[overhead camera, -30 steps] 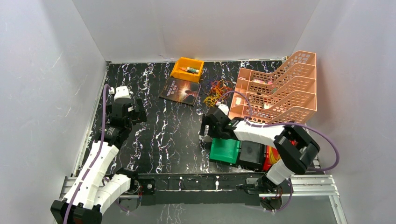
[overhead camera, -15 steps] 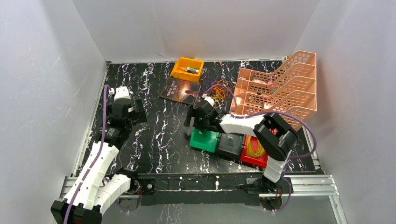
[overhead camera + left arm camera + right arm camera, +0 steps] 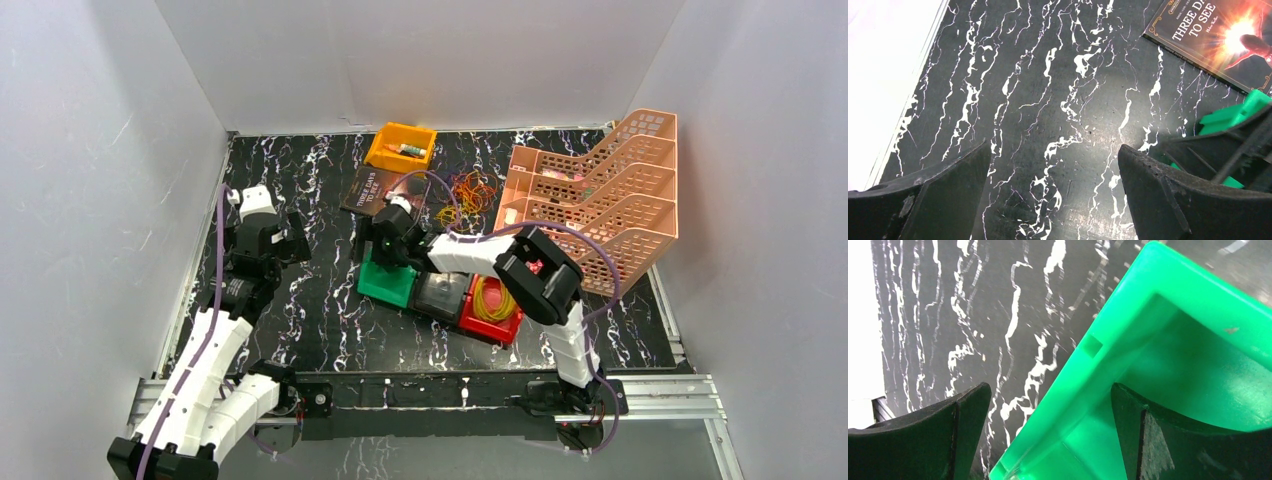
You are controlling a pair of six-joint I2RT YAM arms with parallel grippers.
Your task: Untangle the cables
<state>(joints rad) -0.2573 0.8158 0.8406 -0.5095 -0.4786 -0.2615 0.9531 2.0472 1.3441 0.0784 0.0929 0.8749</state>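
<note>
The cables (image 3: 468,190) lie in a tangled yellow, orange and dark bunch at the back of the table, between the book and the pink rack. A yellow loop (image 3: 490,300) rests inside the red bin (image 3: 503,328). My right gripper (image 3: 383,240) (image 3: 1049,390) is open and straddles the far-left wall of the green bin (image 3: 385,285) (image 3: 1198,365), one finger outside and one inside. My left gripper (image 3: 290,243) (image 3: 1054,147) is open over bare marble at the left, with nothing between its fingers. Both grippers are well away from the cable bunch.
Green, black (image 3: 443,293) and red bins sit in a row mid-table. A book (image 3: 383,192) (image 3: 1218,35) lies behind them, an orange bin (image 3: 400,148) at the back, and a pink stacked tray rack (image 3: 600,190) at the right. White walls enclose the table.
My right arm has swung left, and the row of three bins has slid left with it, baring the red bin and its yellow loop. The left arm has barely moved.
</note>
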